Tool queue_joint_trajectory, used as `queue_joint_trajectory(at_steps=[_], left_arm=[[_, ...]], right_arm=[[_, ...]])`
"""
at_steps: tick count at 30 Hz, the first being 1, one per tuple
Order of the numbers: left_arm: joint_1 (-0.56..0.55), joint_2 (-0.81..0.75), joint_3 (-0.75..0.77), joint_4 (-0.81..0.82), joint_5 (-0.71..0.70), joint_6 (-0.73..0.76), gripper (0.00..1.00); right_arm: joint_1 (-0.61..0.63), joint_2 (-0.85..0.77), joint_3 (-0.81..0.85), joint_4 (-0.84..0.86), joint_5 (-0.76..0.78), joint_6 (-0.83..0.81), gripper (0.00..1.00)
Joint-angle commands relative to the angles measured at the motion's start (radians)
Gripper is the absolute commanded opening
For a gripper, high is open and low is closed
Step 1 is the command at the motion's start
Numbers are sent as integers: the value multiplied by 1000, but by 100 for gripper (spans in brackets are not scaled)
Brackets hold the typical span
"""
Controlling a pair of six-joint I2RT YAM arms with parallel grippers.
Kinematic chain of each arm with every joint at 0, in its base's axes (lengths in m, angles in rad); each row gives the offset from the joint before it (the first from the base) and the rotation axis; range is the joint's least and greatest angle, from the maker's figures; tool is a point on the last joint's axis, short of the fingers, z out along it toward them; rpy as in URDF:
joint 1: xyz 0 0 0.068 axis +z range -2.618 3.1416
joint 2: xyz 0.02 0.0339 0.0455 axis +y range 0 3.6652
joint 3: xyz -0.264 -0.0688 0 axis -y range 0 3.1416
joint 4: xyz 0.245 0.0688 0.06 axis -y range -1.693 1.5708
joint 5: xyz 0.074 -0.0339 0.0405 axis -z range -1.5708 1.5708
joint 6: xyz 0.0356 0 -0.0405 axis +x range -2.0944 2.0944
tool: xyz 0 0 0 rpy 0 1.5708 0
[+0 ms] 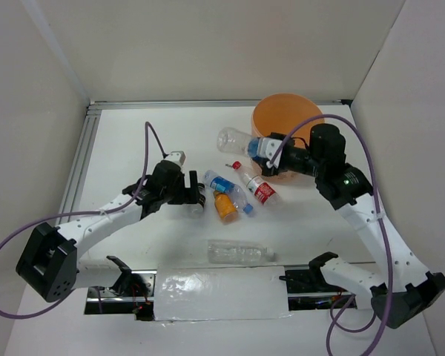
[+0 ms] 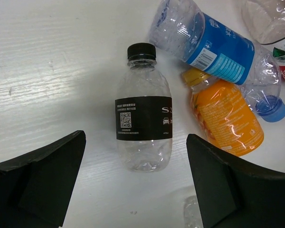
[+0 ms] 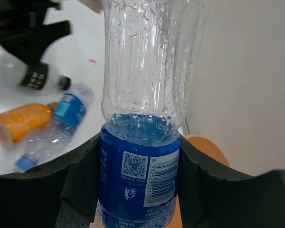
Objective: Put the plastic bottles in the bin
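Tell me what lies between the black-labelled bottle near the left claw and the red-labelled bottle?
Two bottles lying on their sides: the orange bottle and the blue-labelled bottle beside it. The left wrist view shows both most clearly.

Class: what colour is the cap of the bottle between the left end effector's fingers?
Black cap; left wrist view shows it best.
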Motion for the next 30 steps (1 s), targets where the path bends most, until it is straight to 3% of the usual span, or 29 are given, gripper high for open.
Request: queue_joint_trajectory(at_steps=[1,11,13,14,16,22,26,27,30], left_arm=[[6,30,-17,78,49,16,100],[-6,141,-17,132,58,16,100],[-16,164,-17,132,35,16,100],[-16,164,-17,132,35,16,100],[-26,174,-26,132,22,25,98],[-45,203,-46,141,10,25,90],[-54,249,-25,152,21,36,66],[-54,250,-16,152,21,36,48],[-83,231,36,82,21,45,29]], right_arm=[[-67,54,48,178,83,50,35],[-299,200,69,260,-19,87,41],[-332,241,78,260,-42,98,53],[-357,257,78,246,-58,98,73],[-380,294,123,197,-82,110,98],[-466,268,164,163,-208,253,100],[-503,199,175,83,-329,291,100],[-503,181,175,73,-389,300,100],[-523,89,123,46,-476,300,100]])
